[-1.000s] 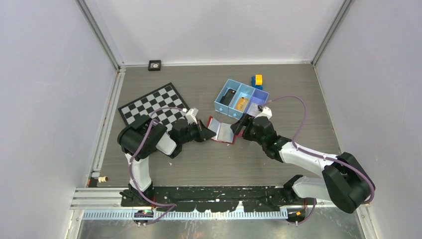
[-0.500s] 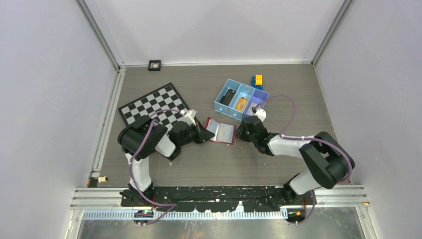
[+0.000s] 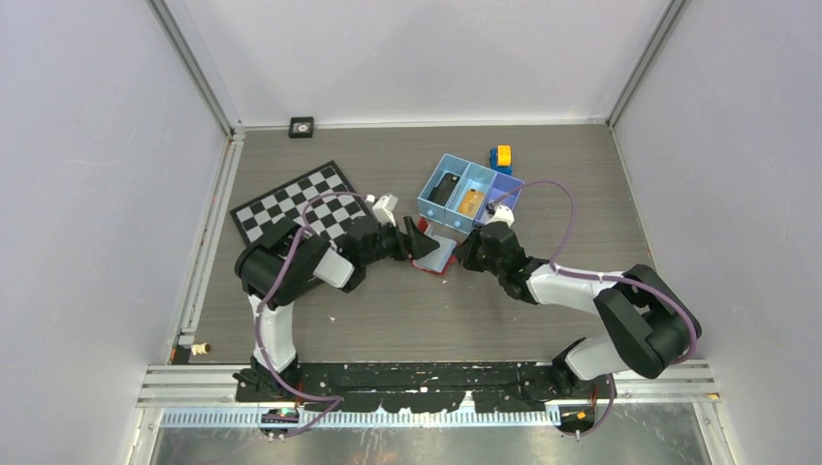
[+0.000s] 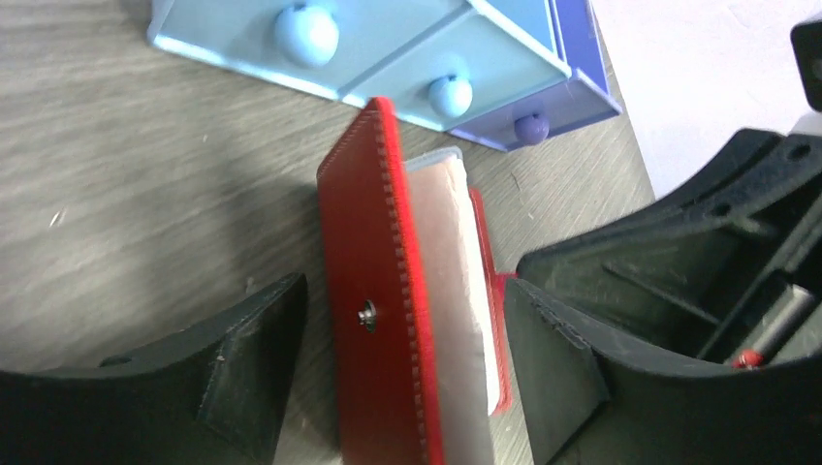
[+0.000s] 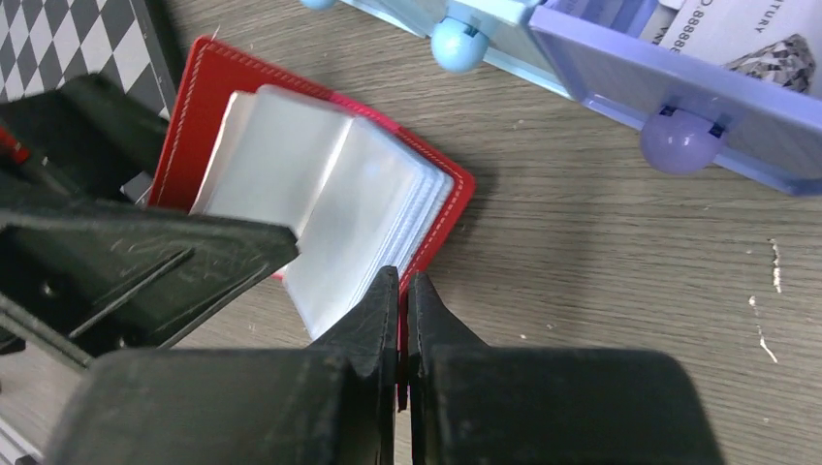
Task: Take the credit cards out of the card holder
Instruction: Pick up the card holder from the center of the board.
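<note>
The red card holder [image 3: 435, 255] lies partly folded on the table between my two grippers. My left gripper [image 3: 414, 239] is open, and its fingers straddle the raised left cover [image 4: 373, 320] without touching it. Pale clear sleeves [image 5: 320, 194] fan out inside, and I cannot tell whether they hold cards. My right gripper [image 5: 402, 283] is shut on the red edge of the holder's right cover. An orange-gold credit card [image 3: 470, 201] lies in the blue tray's middle compartment. A pale printed card [image 5: 737, 29] lies in its purple one.
The blue three-compartment tray [image 3: 433, 213] stands just behind the holder, its knobbed front wall [image 4: 388, 68] close to both grippers. A checkerboard [image 3: 300, 205] lies at the left. A yellow and blue toy [image 3: 501, 157] and a small black square [image 3: 301, 126] sit near the back.
My left gripper let go of the holder's left cover, opened and shifted right. My right gripper closed on the holder's right edge. The holder went from partly folded to more folded.
</note>
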Controlling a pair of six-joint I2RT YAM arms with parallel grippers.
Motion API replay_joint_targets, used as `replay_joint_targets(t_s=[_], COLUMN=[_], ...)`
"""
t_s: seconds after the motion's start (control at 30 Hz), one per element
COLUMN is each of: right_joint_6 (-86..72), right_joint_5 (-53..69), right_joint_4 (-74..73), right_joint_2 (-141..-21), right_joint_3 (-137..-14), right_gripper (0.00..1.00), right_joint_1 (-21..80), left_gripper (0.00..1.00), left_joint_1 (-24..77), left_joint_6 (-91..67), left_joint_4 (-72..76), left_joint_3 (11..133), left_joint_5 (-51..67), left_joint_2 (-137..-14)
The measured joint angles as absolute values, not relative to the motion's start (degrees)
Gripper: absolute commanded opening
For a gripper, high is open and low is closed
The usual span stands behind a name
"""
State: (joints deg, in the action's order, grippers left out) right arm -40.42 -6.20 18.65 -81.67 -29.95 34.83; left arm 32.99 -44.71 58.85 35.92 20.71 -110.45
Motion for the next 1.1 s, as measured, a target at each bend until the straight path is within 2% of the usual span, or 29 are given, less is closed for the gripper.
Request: replay_joint_targets(t_s=[0.07,0.13,0.3,0.43,0.5,0.57,0.7,0.83,1.1], right_joint_6=[-40.07,-39.59,-39.07,-39.05,-39.05,-39.07,-39.38,-40.14,-43.07], right_joint_5=[-5.52,-5.15,-3.7,-3.25,-3.22,-3.16,-2.87,-2.63,-1.3], right_joint_4=[18.68,18.57,18.44,18.33,18.17,17.98,18.17,20.64,23.55], right_joint_2=[-81.36,-81.36,-81.36,-81.1,-80.66,-80.07,-78.89,-77.03,-73.49], right_joint_3=[-29.95,-29.95,-29.95,-29.95,-29.95,-29.95,-29.91,-27.86,-23.66], right_gripper=[0.01,0.01,0.0,0.01,0.05,0.11,0.48,0.8,0.86], right_joint_1=[34.94,35.03,35.05,35.05,35.05,35.16,35.31,35.31,35.29], left_gripper=[0.77,0.7,0.38,0.08,0.02,0.0,0.0,0.0,0.0], left_joint_1=[33.26,33.41,33.69,33.67,33.61,33.26,31.64,28.58,26.39], left_joint_6=[-44.27,-43.77,-41.43,-39.75,-39.97,-40.01,-42.92,-49.15,-57.14], left_joint_4=[57.54,56.34,51.07,47.99,48.03,49.82,58.54,68.18,74.61], left_joint_3=[38.5,40.01,41.91,41.6,40.27,37.65,31.42,27.03,25.36], left_joint_5=[21.15,21.26,20.73,19.0,18.35,18.0,19.55,23.51,25.47], left_joint_2=[-111.66,-112.16,-112.16,-111.55,-110.76,-109.62,-109.27,-111.74,-108.68])
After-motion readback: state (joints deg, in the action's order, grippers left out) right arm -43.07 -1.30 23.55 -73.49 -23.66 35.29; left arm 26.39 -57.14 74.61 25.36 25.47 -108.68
